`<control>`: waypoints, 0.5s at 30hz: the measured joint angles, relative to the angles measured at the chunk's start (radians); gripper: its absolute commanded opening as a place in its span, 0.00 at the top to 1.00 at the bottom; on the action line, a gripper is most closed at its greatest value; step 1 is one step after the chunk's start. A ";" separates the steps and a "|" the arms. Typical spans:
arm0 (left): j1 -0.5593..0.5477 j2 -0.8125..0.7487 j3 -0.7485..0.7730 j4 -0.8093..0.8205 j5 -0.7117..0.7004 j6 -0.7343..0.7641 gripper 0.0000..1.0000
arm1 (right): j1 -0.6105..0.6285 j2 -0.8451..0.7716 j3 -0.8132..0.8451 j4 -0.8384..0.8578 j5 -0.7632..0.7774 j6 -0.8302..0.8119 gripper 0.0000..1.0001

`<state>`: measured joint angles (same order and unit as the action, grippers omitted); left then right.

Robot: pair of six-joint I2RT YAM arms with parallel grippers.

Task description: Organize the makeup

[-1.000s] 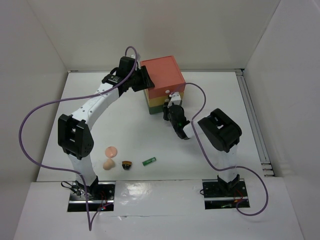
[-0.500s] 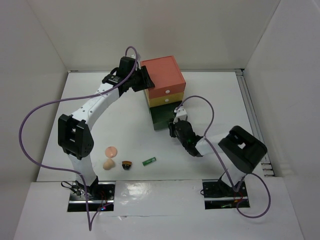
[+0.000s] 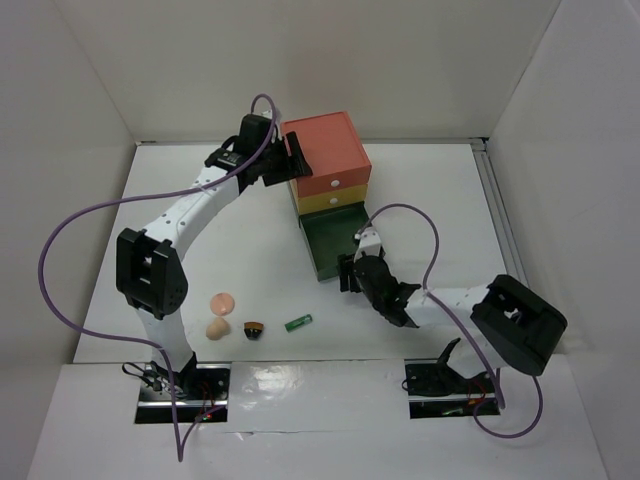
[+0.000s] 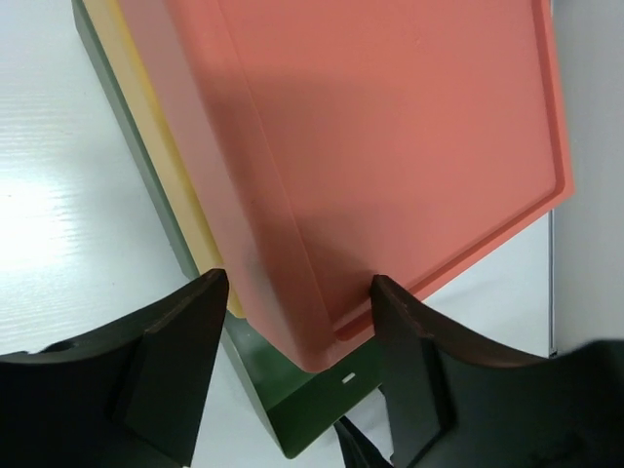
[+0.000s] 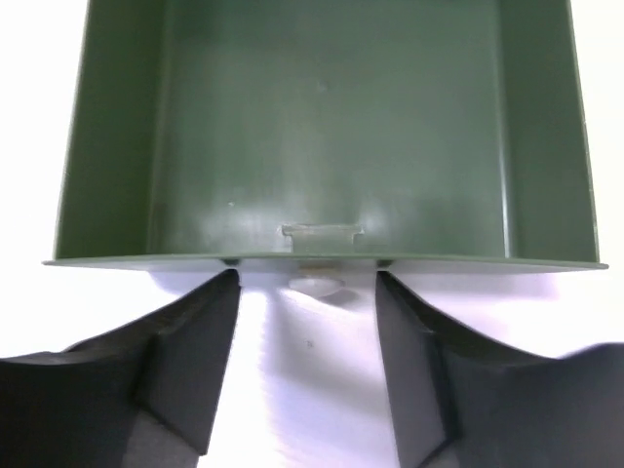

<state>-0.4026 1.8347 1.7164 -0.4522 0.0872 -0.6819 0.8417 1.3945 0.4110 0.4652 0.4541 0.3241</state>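
The makeup in view lies on the table in the top view near the left arm's base: a peach puff (image 3: 222, 301), a peach sponge (image 3: 216, 327), a small black compact (image 3: 254, 329) and a mint tube (image 3: 298, 322). The drawer box (image 3: 325, 145) stands at the back. Its green bottom drawer (image 3: 330, 245) is pulled out and empty (image 5: 331, 127). My right gripper (image 3: 352, 268) is open just in front of it, and the white knob (image 5: 314, 285) sits between the tips (image 5: 307, 292), untouched. My left gripper (image 3: 296, 160) is open astride the box's orange top corner (image 4: 390, 127).
The yellow middle drawer (image 3: 335, 202) and the orange top drawer are closed. White walls enclose the table on the left, back and right. Purple cables loop over both arms. The left arm's upper link stands beside the puff.
The right arm drew back toward the front, pulling the green drawer out, and its jaws then opened off the knob. The left jaws widened at the orange top.
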 measured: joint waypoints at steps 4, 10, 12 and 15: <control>-0.002 -0.002 0.001 -0.027 -0.016 0.003 0.00 | 0.016 -0.018 0.054 -0.115 0.006 -0.013 0.00; -0.007 -0.106 0.002 -0.152 -0.098 0.055 0.00 | 0.065 -0.163 0.187 -0.372 -0.079 -0.123 0.00; -0.013 -0.184 -0.016 -0.183 -0.120 0.059 0.00 | 0.083 -0.183 0.236 -0.434 -0.149 -0.172 0.00; -0.020 -0.369 -0.126 -0.198 -0.160 0.069 0.00 | 0.134 -0.164 0.304 -0.517 -0.274 -0.268 0.00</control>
<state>-0.4229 1.4658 1.5902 -0.6498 -0.0727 -0.6125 0.9752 1.2304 0.7155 -0.0513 0.1799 0.0563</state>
